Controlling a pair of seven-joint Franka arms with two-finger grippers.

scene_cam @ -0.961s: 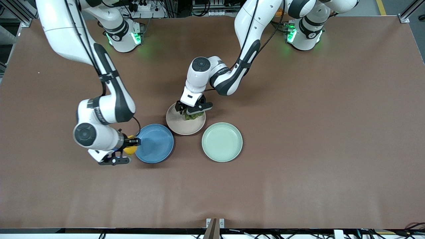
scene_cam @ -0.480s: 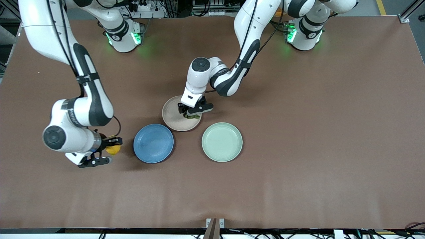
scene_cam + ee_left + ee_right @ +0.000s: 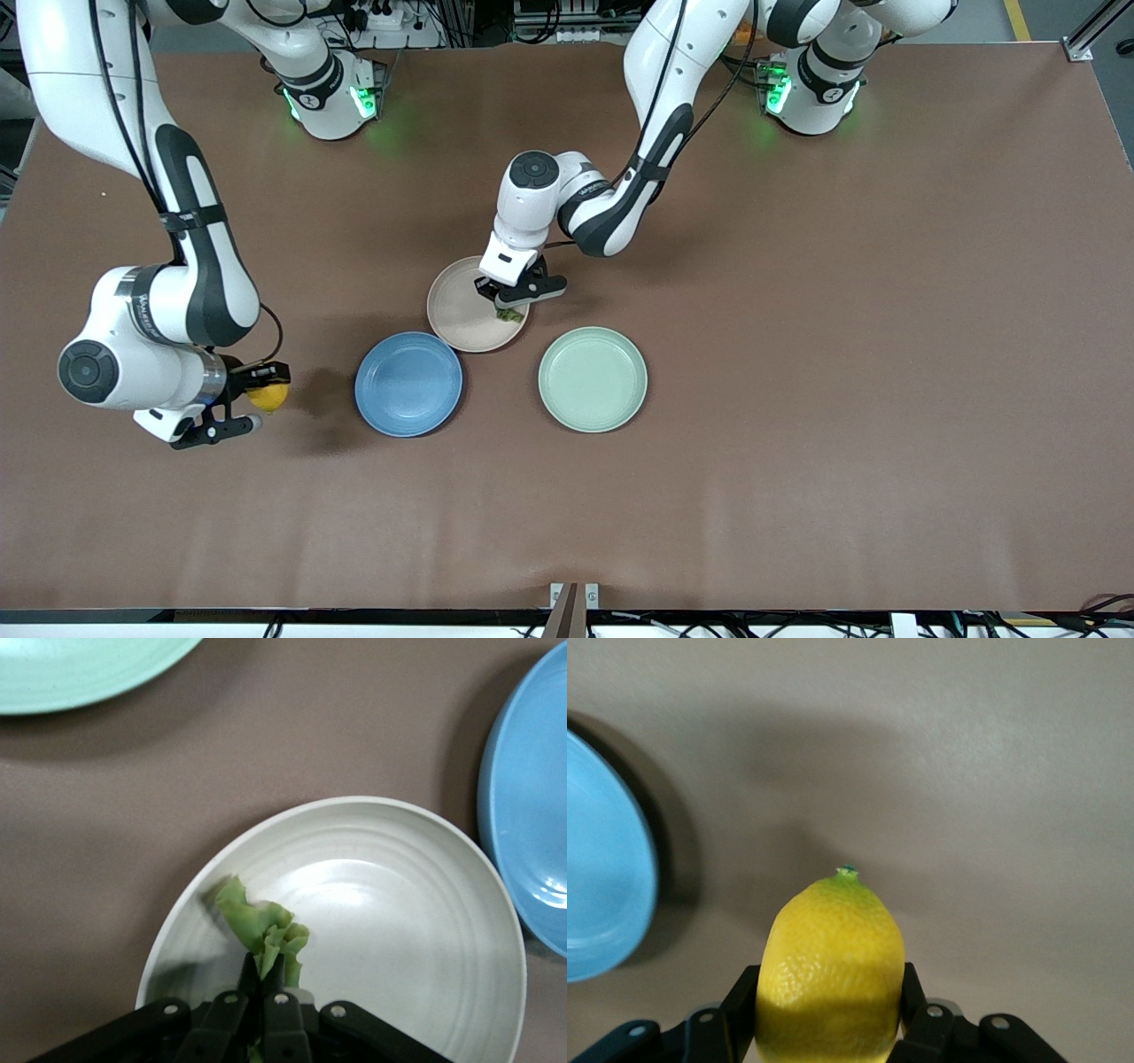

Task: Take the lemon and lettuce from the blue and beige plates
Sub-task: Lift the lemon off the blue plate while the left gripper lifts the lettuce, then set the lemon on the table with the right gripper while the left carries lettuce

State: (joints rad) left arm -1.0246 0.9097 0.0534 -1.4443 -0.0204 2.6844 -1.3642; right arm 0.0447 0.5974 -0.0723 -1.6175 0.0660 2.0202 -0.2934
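On the table, nearest the front camera: the blue plate (image 3: 408,384) and a mint green plate (image 3: 593,379) lie side by side, well apart, both bare; the green one is toward the left arm's end.
Blue plate in wrist views: cut off at the frame edge in both (image 3: 527,806) (image 3: 602,868).
Right gripper (image 3: 251,400): over bare table (image 3: 797,266) beside the blue plate, toward the right arm's end; jaws clamped on the lemon.
Lemon (image 3: 267,396): off its plate, held in the air, pointed tip facing away from the wrist (image 3: 830,970); its lower part is cut off in the right wrist view.
Beige plate (image 3: 461,310): just farther from the camera than the blue plate, rims nearly touching; seen whole only from the front.
Left gripper (image 3: 507,301): low over the beige plate's rim on the side toward the green plate; jaws pinched tight on the lettuce.
Lettuce (image 3: 509,315): mostly hidden under the gripper in the front view; in the left wrist view a crumpled leaf (image 3: 261,926) sticks out past the fingertips (image 3: 251,979) over the plate. Whether it touches the plate cannot be told.
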